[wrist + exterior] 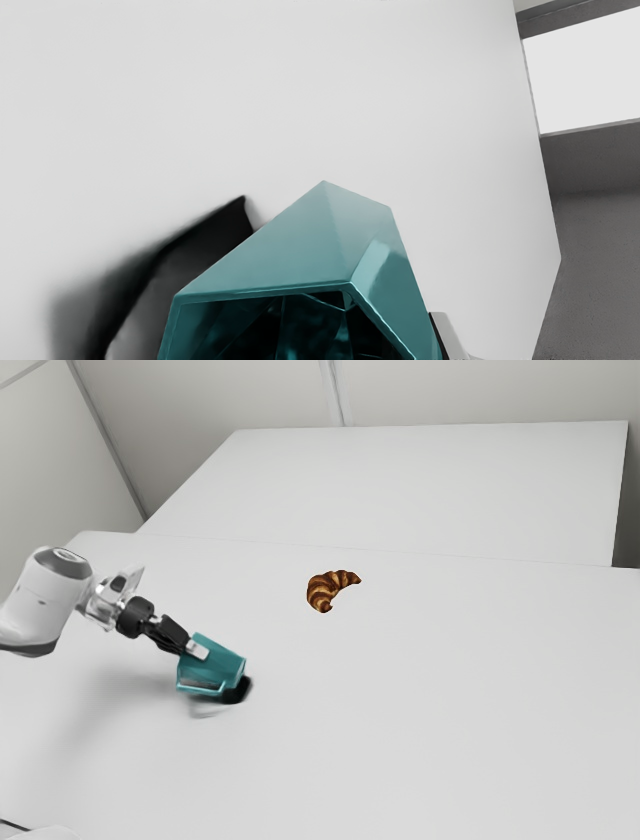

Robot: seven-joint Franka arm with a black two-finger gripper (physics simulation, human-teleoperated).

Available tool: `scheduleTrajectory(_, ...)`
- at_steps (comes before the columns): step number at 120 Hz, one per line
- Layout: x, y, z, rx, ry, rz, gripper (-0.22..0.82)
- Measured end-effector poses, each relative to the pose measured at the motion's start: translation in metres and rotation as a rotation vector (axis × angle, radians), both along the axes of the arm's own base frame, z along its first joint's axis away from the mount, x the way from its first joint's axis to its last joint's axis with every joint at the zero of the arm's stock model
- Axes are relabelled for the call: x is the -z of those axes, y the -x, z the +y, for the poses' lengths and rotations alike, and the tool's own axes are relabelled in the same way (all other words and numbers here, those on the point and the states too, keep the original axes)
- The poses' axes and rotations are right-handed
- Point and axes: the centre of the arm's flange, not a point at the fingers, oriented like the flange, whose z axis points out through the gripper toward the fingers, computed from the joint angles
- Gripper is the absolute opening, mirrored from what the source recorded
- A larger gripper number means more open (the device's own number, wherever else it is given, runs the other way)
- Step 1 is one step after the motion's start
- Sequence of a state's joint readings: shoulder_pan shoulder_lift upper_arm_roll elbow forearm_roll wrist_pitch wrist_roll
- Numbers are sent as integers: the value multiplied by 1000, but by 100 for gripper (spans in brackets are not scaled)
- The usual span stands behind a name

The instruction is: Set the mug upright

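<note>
The gripper [193,651] reaches down from the exterior view's left, shut on the teal mug [216,664]. The angular mug is tilted, its open mouth toward the hand and the exterior view's lower left, with a dark shadow under its far end. In the wrist view the gripper [320,347] has one light fingertip [447,332] along the outside of the mug [280,265]; the other fingertip is hidden. The mug's dark hollow faces the camera. Whether its lower edge touches the table cannot be told.
A brown croissant [328,590] lies on the white table [430,700], beyond the mug toward the exterior view's upper right. Another white surface [420,485] adjoins the table's back edge. The table's edge borders a grey floor [595,280].
</note>
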State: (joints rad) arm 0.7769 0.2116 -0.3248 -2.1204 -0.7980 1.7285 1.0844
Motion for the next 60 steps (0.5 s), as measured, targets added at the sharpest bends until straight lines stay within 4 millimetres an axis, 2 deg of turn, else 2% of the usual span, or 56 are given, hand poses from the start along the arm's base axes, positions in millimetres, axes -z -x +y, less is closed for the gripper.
scheduleTrajectory(17,-31,-10,-20,72,-129,-62,-17)
scheduleTrajectory(44,-71,-29,-71,236,-458,-135,-17)
scheduleTrajectory(60,-87,-40,-109,301,-650,-158,-17)
